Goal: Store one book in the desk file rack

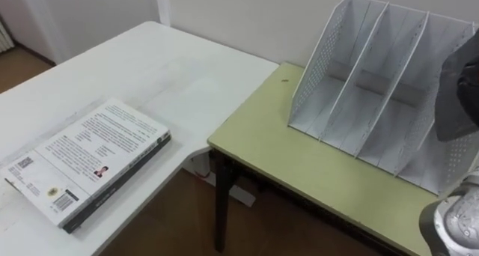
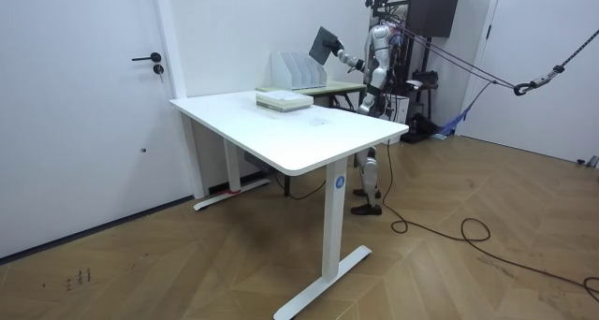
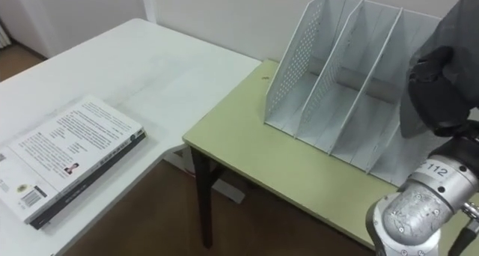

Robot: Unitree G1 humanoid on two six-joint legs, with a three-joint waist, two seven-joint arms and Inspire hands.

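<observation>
Nearest, a white table (image 1: 187, 76) carries a pale book (image 1: 90, 155) lying flat. Beyond it, on a green desk (image 1: 299, 159), stands a white file rack (image 1: 374, 99) of upright slots. Above the rack's right end, outside the slots, the robot's right hand (image 3: 438, 84) holds up a dark book (image 3: 456, 31), fingers curled round its edge. Its left hand (image 2: 363, 103) hangs by its side.

Your right arm is raised forward; your right hand (image 3: 436, 90) grips a book (image 3: 458, 31) with curled fingers.
</observation>
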